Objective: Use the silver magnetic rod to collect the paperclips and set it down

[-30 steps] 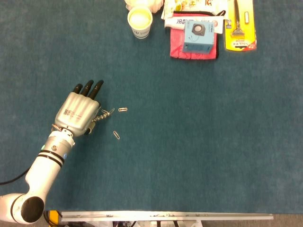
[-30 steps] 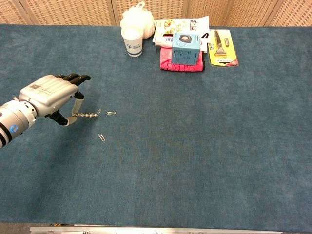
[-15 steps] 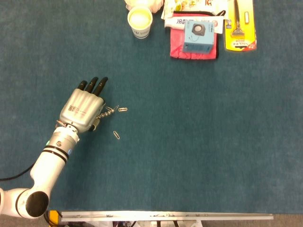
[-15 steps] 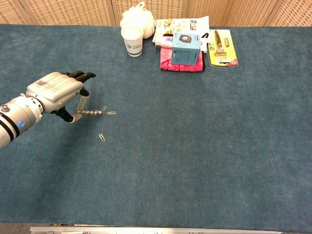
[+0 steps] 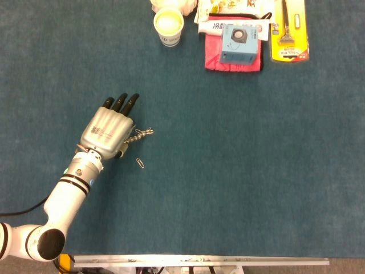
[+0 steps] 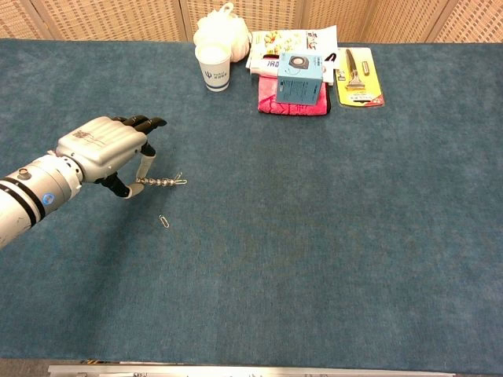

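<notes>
The left hand (image 6: pixel 110 149) pinches the magnetic rod (image 6: pixel 157 182) low and level, its clip-laden tip aimed right, leaving one loose paperclip (image 6: pixel 164 221) nearer.

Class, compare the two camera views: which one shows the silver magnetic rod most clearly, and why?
The chest view: it sees the silver magnetic rod from the side, pinched by the left hand, with paperclips clinging along it. In the head view, looking straight down, the hand covers the rod's held end, though most of its length shows.

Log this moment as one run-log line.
left hand: holds silver magnetic rod | rod tip: clips clinging | loose paperclip: on table | right hand: not in view
</notes>
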`<state>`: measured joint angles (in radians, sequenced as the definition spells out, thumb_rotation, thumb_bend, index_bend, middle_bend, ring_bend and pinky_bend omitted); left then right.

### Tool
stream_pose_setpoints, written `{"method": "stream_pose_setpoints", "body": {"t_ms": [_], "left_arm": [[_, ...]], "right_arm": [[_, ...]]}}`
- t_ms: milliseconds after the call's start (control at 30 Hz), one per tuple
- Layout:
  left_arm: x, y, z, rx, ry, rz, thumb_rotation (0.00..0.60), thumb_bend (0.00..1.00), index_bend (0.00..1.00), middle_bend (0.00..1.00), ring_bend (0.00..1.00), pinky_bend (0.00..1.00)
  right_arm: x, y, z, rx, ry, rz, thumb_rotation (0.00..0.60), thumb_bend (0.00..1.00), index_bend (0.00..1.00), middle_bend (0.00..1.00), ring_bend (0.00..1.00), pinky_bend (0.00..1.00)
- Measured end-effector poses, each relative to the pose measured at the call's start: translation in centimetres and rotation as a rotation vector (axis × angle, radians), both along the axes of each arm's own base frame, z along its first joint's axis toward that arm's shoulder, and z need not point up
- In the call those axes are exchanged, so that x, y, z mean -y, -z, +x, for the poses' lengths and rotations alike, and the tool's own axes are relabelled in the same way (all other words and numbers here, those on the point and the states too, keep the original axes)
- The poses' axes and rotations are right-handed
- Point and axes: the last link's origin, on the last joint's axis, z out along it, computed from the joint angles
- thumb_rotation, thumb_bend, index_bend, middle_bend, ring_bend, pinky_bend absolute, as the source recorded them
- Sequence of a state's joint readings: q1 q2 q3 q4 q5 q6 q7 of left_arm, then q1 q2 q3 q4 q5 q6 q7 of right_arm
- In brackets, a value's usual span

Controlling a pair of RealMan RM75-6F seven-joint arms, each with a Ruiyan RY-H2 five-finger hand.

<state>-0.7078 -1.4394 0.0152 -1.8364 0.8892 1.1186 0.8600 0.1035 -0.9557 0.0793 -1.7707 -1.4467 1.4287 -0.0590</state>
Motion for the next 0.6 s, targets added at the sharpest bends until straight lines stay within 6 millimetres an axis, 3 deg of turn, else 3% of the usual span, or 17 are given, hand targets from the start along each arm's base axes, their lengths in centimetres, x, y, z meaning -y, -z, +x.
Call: {"method": "stream_pose_setpoints", "body": {"t_ms": [600], "left_arm": [[-0.2, 0.61, 0.45, -0.003, 0.01, -0.007, 0.6, 0.32, 0.59, 0.0, 0.0, 0.14]], "right_arm": [[-0.02, -0.1, 0.06, 0.002, -0.002, -0.004, 0.6, 0.0, 0.32, 0.26, 0.21, 0.36]]}}
